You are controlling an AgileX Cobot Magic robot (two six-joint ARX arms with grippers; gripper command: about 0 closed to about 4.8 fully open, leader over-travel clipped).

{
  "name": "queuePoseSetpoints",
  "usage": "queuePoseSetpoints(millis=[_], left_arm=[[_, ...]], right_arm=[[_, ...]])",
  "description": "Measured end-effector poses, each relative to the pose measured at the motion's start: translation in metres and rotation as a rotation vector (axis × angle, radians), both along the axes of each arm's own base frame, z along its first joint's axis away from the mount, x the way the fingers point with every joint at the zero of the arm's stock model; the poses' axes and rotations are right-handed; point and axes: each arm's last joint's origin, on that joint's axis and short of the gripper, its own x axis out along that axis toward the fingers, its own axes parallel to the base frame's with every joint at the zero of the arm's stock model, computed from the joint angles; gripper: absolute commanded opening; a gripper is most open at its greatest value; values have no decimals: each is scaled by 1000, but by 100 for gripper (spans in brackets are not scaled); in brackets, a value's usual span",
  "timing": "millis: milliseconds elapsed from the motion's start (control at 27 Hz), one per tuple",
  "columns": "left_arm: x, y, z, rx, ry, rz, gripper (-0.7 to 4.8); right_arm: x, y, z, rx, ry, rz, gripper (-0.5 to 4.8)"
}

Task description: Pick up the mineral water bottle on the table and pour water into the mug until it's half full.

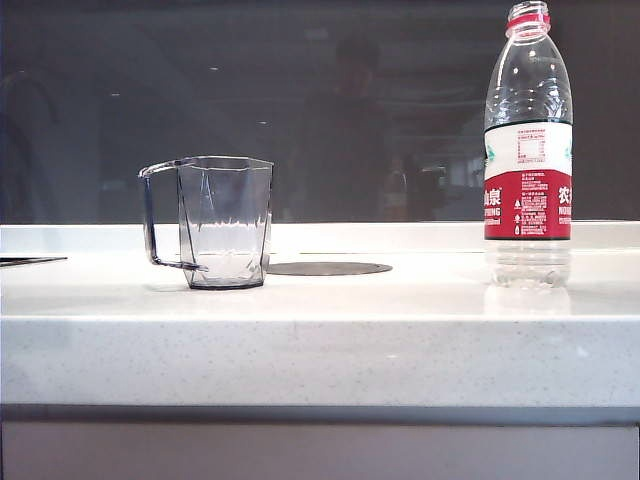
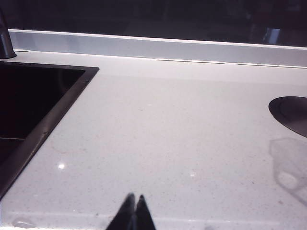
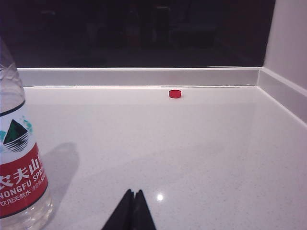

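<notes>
- In the exterior view we see the mineral water bottle (image 1: 528, 150) standing upright on the right side of the table (image 1: 320, 350), uncapped at its red neck ring, with water (image 1: 527, 264) showing in its clear base below the label.
- In the same view the mug (image 1: 222, 221) stands upright left of centre, well apart from the bottle, its handle turned to the left; the dark round disc (image 1: 328, 268) lies flat just behind and to the right of it. We see neither arm here.
- In the left wrist view we find the left gripper (image 2: 134, 207) low over bare countertop, its dark fingertips pressed together and holding nothing. A dark sink (image 2: 29, 110) is set into the table on one side, and the disc and a faint shadow of the mug show at the opposite border.
- In the right wrist view the right gripper (image 3: 134, 203) likewise has its tips pressed together with nothing between them. The bottle stands upright near it, off to one side and not touching, and a small red cap (image 3: 175, 94) lies far off by the back ledge.
</notes>
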Motion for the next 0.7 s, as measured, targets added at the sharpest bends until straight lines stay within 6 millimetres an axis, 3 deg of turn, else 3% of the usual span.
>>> queuePoseSetpoints(millis=[482,704], left_arm=[[0,-1,0,0,0,-7,-4],[-2,-19,0,1,1,-175,-4]], right_arm=[[0,0,0,0,0,0,-1],[0,0,0,75,-4,5,-1]])
